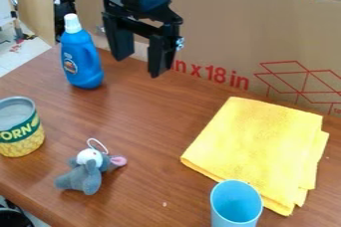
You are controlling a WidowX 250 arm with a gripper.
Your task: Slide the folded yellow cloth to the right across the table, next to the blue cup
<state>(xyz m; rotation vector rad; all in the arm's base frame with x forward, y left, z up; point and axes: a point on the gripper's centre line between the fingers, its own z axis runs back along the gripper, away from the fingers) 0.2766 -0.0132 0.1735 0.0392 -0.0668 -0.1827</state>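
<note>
Five loose things stand or lie around the jaws of the black two-finger gripper [138, 65], which hang spread well apart with nothing between them. Nearest them, toward the view's left, a blue plastic bottle with a white cap [82, 57] stands upright on the brown wooden table [153, 121]. Nearer the camera than the jaws are a grey plush mouse [86, 172] with a white cord loop and, farther left, a corn can with a green and yellow label [21, 134]. To the jaws' right lies a folded yellow cloth [259, 144], a light blue cup [234, 206] beside its near edge. As for progress, no hold is made and no thing is lifted; any grasping and carrying seems still to be done. The view's edges cut off part of the can and the cup's base; the cup hides some cloth, and the jaws' height above the table is hard to judge.
</note>
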